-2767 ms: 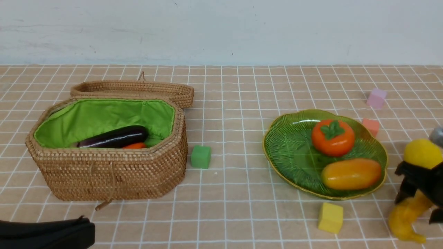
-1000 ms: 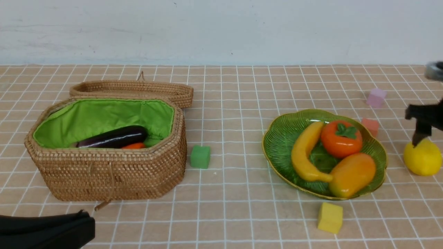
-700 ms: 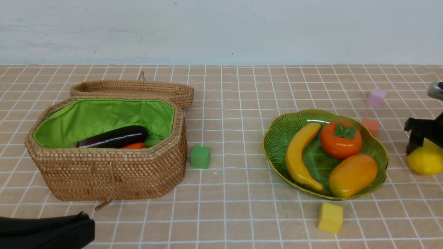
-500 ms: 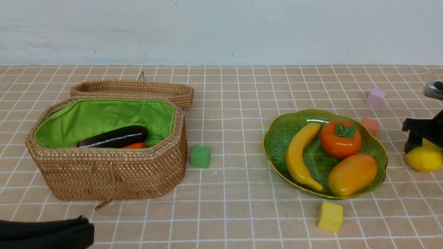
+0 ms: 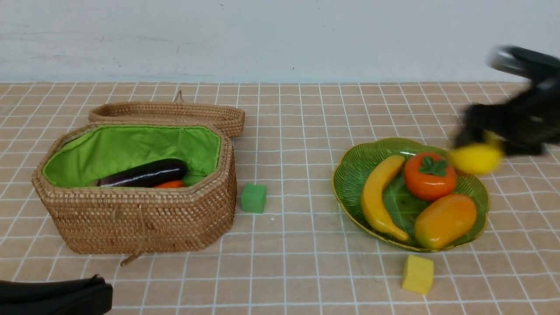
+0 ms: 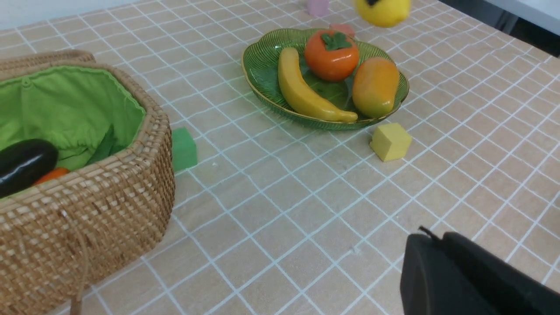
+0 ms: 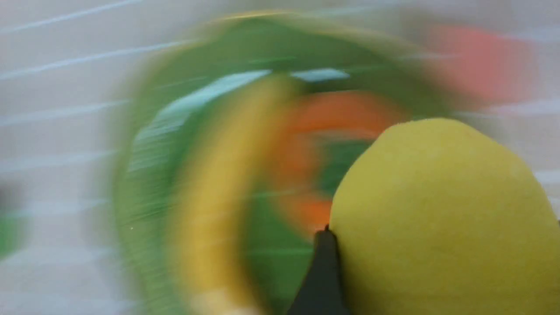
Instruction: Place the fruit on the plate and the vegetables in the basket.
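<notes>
Lemon clamped in right gripper, held aloft over plate far-right rim. Banana, persimmon, mango crowded on plate toward table right edge. Eggplant seen in basket near left edge. Left gripper parked high at near-left corner; jaw state cannot be told. Bare tabletop left between basket and plate, apart from green cube.
</notes>
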`<state>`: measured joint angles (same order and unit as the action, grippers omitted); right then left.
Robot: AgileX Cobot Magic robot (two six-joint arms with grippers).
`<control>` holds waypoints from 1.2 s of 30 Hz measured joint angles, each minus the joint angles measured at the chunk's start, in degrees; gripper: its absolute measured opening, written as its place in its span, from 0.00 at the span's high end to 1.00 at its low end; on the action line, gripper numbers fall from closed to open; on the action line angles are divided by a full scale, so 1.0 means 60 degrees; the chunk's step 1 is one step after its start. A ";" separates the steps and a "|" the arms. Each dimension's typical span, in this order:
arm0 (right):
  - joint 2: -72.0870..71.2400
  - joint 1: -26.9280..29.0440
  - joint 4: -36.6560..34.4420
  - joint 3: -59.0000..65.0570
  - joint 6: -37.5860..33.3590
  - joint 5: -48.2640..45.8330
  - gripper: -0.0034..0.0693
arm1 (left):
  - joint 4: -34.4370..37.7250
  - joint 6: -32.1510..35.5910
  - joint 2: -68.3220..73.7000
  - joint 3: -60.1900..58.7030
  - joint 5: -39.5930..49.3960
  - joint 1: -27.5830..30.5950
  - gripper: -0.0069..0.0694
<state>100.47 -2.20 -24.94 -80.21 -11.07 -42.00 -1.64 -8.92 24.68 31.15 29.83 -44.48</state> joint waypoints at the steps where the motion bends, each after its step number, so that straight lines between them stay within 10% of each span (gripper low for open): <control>1: 0.0084 -0.0434 -0.0221 0.0000 -0.0224 0.0076 0.13 | 0.0000 0.0000 0.0000 0.0000 0.0000 0.0000 0.88; 20: -0.0207 -0.1104 0.0141 0.0027 0.0244 -0.0223 0.04 | -0.0716 -0.0023 0.0000 0.0000 0.0008 0.0000 0.87; 28: -0.2137 -0.1104 0.1103 0.0040 0.0821 -0.1124 0.30 | -0.0740 -0.0026 -0.0671 -0.0010 -0.0211 0.0000 0.87; 36: -0.6388 -0.1122 0.1479 0.2699 0.1351 -0.2822 0.83 | -0.0205 -0.0034 -0.3355 -0.1913 -0.2599 0.0000 0.87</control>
<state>62.15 -8.93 -16.07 -64.02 -2.96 -58.93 -2.87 -9.12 4.55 19.67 14.23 -44.48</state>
